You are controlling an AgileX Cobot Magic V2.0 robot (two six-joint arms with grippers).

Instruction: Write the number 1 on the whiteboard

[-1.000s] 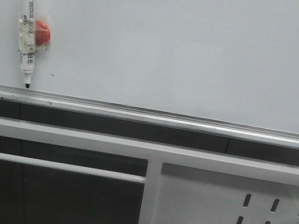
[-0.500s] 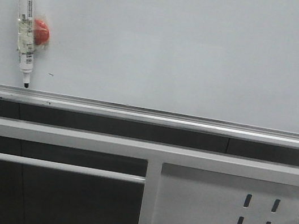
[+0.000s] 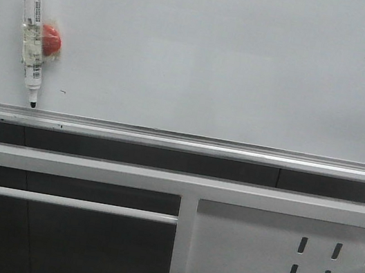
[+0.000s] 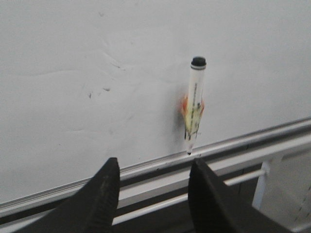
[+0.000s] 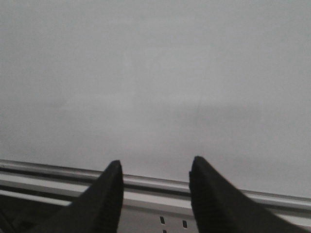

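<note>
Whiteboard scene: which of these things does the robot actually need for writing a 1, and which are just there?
Needed for the job:
- whiteboard, still blank, no 1 on it
- marker pen, capped, hanging on the board
- left claw, open, facing the pen
- right claw, open, facing bare board

Just there:
- red magnet behind the pen
- white perforated panel below the rail

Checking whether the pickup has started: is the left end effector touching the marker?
Apart. The left wrist view shows the open left end effector empty, with the marker beyond its fingertips, hanging on the whiteboard.
</note>
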